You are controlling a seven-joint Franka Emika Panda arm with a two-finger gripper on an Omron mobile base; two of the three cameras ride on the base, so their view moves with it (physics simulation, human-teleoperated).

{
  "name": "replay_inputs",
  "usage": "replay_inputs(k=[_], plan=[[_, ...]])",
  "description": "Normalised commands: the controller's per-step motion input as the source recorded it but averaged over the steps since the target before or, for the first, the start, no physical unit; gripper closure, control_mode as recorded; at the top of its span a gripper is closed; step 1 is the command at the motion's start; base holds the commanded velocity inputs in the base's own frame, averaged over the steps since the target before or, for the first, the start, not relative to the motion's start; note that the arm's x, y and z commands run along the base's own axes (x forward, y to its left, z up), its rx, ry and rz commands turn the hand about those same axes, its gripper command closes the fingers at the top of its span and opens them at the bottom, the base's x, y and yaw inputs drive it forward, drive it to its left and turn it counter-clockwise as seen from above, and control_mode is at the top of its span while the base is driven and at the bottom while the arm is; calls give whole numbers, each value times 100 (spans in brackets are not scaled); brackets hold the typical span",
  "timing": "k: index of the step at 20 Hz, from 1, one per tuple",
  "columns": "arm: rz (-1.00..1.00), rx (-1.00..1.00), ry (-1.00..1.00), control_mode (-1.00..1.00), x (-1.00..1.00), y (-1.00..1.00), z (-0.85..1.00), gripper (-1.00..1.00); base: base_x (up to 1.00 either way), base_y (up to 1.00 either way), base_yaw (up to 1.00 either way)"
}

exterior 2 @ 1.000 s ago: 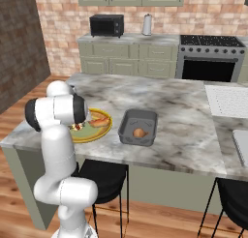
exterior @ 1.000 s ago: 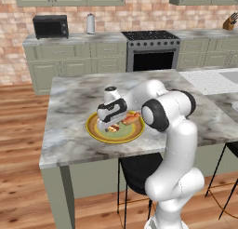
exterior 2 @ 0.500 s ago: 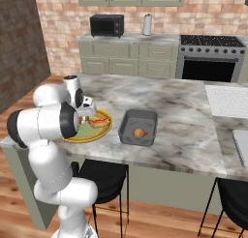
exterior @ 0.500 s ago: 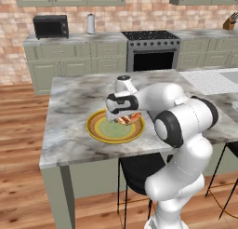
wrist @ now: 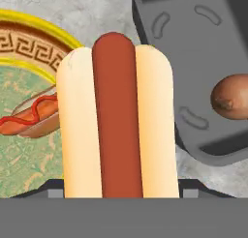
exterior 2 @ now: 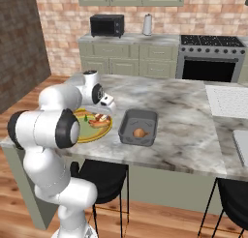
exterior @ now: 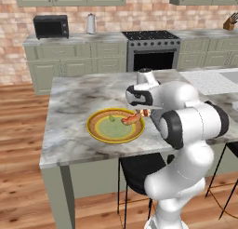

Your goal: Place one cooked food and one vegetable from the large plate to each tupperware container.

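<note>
Bench [exterior 2: 189, 130] top looked like polished grey-veined marble, smooth with a soft sheen. Large plate [exterior: 95, 128] read as glazed ceramic, printed key pattern on the brown ring. Dark grey tupperware container [wrist: 203, 53] was matt moulded plastic with embossed marks in the floor. Hot dog [wrist: 116, 121] bun was smooth and matt, sausage slightly glossy. Floor [exterior: 28, 191] was satin wood plank. Back wall [exterior 2: 63, 9] was rough brick
</note>
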Motion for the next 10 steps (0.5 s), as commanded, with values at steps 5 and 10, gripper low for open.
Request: replay_inputs(k=[5, 10], plan=[[-14, 4, 7, -100, 48, -97, 0, 100, 0, 0, 0], [7, 18, 1, -100, 22, -69, 0, 100, 0, 0, 0]])
